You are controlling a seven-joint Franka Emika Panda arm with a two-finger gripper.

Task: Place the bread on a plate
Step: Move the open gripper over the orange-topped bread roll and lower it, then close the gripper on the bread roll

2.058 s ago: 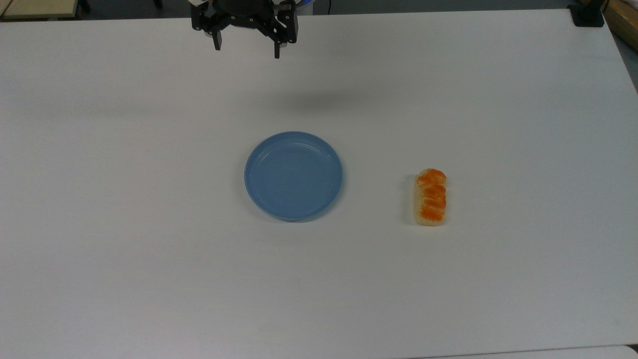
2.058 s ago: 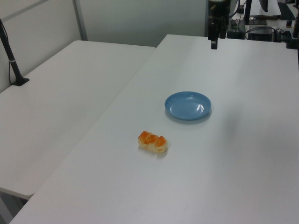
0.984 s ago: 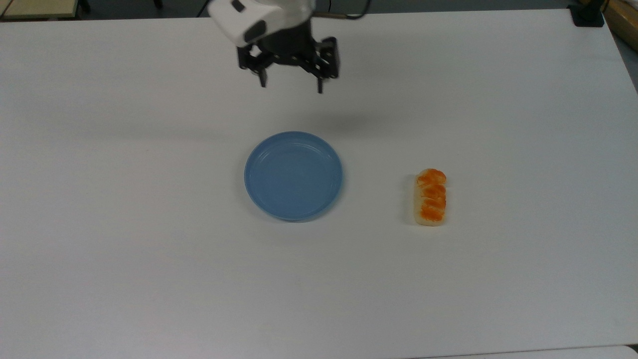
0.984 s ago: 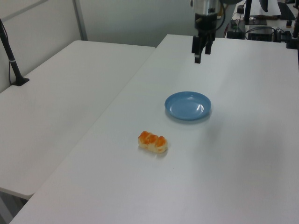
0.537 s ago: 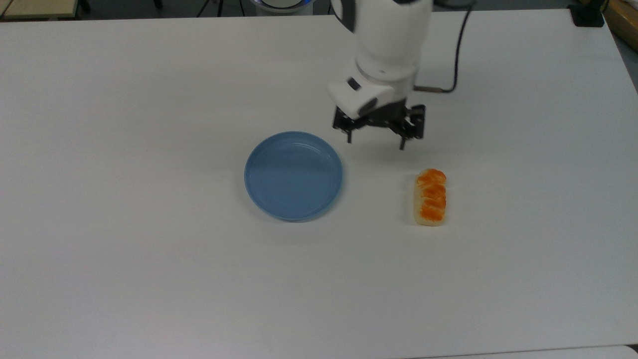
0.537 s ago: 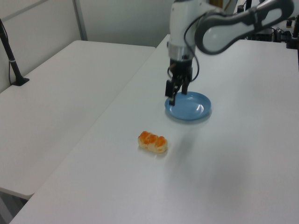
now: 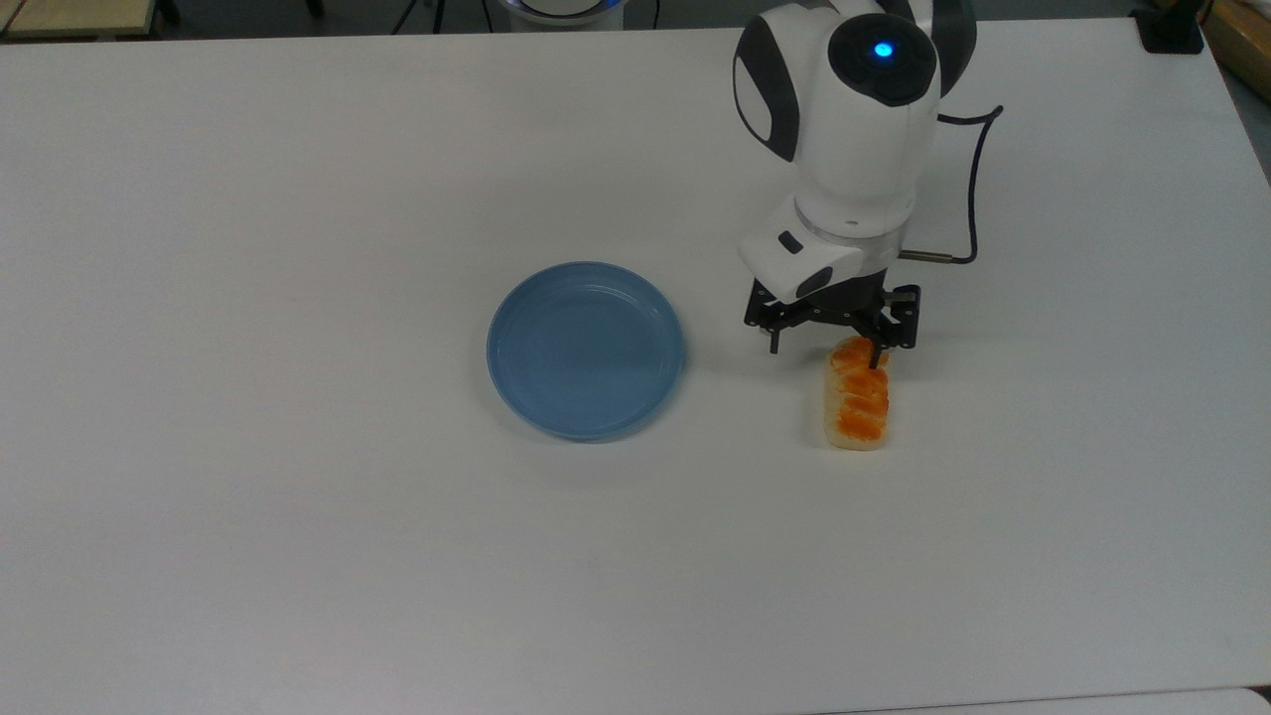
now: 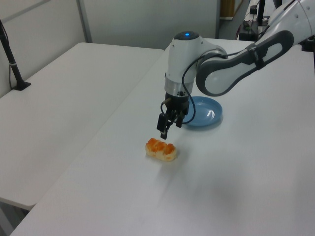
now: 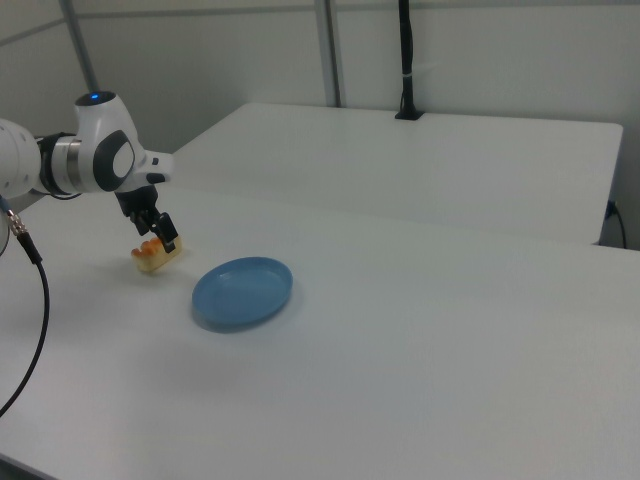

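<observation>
1. One broad white table (image 7: 298,546) fills our top view, and a second white table (image 8: 64,98) butts against it on the left view's left, pale partition walls behind.
2. We see the bread (image 7: 858,397) lying on the bare table, well apart from the empty plate (image 7: 585,350).
3. Half a second ago the gripper (image 7: 826,346) hung between plate and bread; now it hovers over the bread's far end, fingers spread, gripping nothing.
</observation>
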